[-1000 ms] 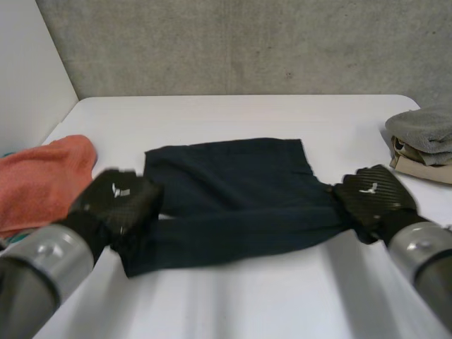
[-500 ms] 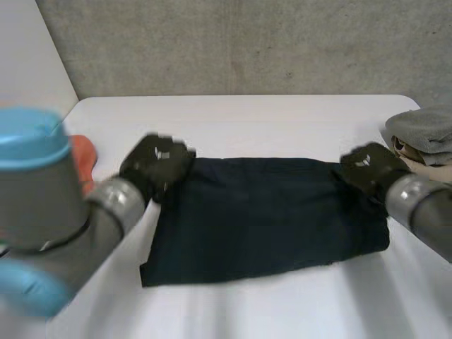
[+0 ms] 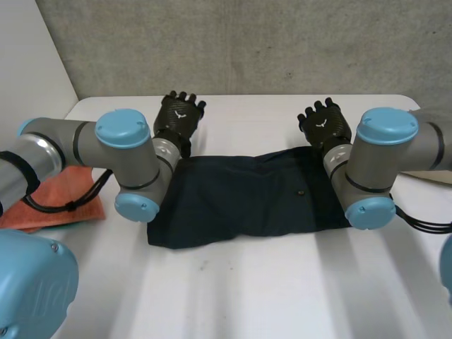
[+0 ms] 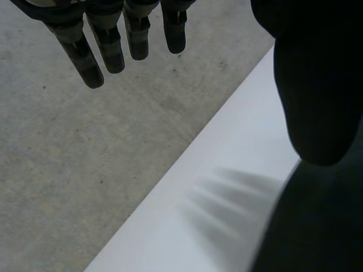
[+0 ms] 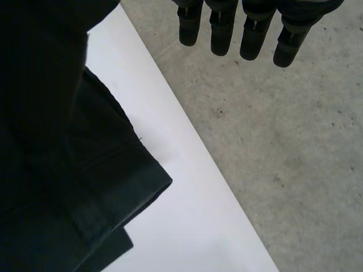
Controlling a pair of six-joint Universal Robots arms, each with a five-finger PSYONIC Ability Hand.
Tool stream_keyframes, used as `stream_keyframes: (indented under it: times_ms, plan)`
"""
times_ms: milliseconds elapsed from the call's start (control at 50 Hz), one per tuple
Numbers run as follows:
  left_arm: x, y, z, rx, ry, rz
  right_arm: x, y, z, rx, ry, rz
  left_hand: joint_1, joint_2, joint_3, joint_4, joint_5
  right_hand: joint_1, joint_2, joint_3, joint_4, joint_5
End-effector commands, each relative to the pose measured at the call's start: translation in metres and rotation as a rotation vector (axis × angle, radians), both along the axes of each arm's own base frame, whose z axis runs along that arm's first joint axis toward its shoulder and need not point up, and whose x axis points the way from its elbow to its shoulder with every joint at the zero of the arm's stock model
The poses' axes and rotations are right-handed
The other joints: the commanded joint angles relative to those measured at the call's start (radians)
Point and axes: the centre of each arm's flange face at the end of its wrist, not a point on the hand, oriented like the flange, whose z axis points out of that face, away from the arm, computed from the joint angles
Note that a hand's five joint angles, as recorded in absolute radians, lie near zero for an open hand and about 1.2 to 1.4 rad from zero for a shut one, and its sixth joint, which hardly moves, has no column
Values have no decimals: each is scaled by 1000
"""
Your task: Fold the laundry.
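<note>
Across the middle of the bench (image 3: 247,296) the dark cloth (image 3: 240,201) lies folded, so from its far edge, where your left hand (image 3: 180,114) and right hand (image 3: 322,124) hover open and empty, take one short end squarely before folding across.

White table (image 3: 268,296), concrete wall (image 3: 282,42)

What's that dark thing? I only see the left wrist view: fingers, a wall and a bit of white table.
Observer: It's a navy cloth, folded and lying flat on the table.
Operator: Is the other hand holding it?
Observer: No. The right hand is open, fingers straight, by the cloth's far right corner.
Operator: Is there anything else?
Observer: Yes, an orange towel lies at the table's left edge.
</note>
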Motion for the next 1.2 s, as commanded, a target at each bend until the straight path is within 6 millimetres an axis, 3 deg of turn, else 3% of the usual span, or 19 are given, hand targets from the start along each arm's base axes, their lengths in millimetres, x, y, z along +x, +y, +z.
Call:
stream_keyframes:
  times_ms: [20,160,260,280,360,440,540,620,660,740,760,840,880,1000,1060,1080,1120,1140,1200]
  plan:
    - [11,30,14,50,-17,-13,-33,50,23,173,25,-18,-15,-32,-40,-29,-51,-54,-38,-40,-45,-48]
    - [28,58,13,122,-35,-13,-61,76,-6,410,-4,-26,-15,-32,-40,-29,-51,35,51,50,45,42]
    - [31,69,8,155,-41,-20,-72,68,-19,411,-18,-55,-15,-32,-40,-29,-51,152,168,167,162,159]
    - [30,70,7,157,-43,-22,-72,66,-21,402,-20,-58,-15,-32,-40,-29,-51,237,253,251,247,243]
    - [30,73,7,161,-46,-23,-77,53,-35,364,-20,-89,-15,-32,-40,-29,-51,1165,1181,1179,1175,1171]
    - [30,75,16,151,-39,-25,-93,44,-31,316,-18,-179,-15,-32,-40,-29,-51,1167,1184,1182,1177,1174]
    - [33,81,34,128,-13,-28,-100,53,18,161,21,-188,-15,-32,-40,-29,-51,1167,1184,1182,1177,1174]
    - [37,86,49,117,24,-26,-100,57,32,67,183,-163,-15,-32,-40,-29,-51,1167,1184,1182,1177,1174]
    - [39,91,55,121,50,-27,-94,59,33,35,242,-129,-15,-32,-40,-29,-51,1167,1184,1182,1177,1174]
    - [43,95,63,125,83,-25,-37,88,44,-98,296,69,-15,-32,-40,-29,-51,1167,1184,1182,1177,1174]
    - [44,95,63,127,86,-24,-2,109,48,-162,283,195,-15,-32,-40,-29,-51,1167,1184,1182,1177,1174]
    - [48,98,66,129,94,-15,56,163,23,-204,262,488,-15,-32,-40,-29,-51,1167,1184,1182,1177,1174]
    - [51,100,67,132,94,-11,71,184,10,-197,262,599,-15,-32,-40,-29,-51,1167,1184,1182,1177,1174]
    - [58,105,66,142,88,0,84,232,-39,-146,360,843,-15,-32,-40,-29,-51,1167,1184,1182,1177,1174]
    - [60,107,70,133,91,4,81,231,-36,-163,371,842,-15,-32,-40,-29,-51,426,442,440,436,432]
    - [61,107,71,130,95,7,81,233,-31,-168,351,840,-15,-32,-40,-29,-51,-54,-38,-40,-45,-48]
    - [63,105,76,117,102,12,80,230,-17,-166,304,818,-14,-31,-39,-28,-50,-54,-38,-40,-45,-48]
    - [63,105,78,111,107,13,75,221,9,-165,220,771,-11,-28,-36,-25,-47,-54,-38,-40,-45,-48]
    - [64,101,86,92,129,27,60,200,44,-103,30,683,-11,-28,-36,-25,-47,-54,-38,-40,-45,-48]
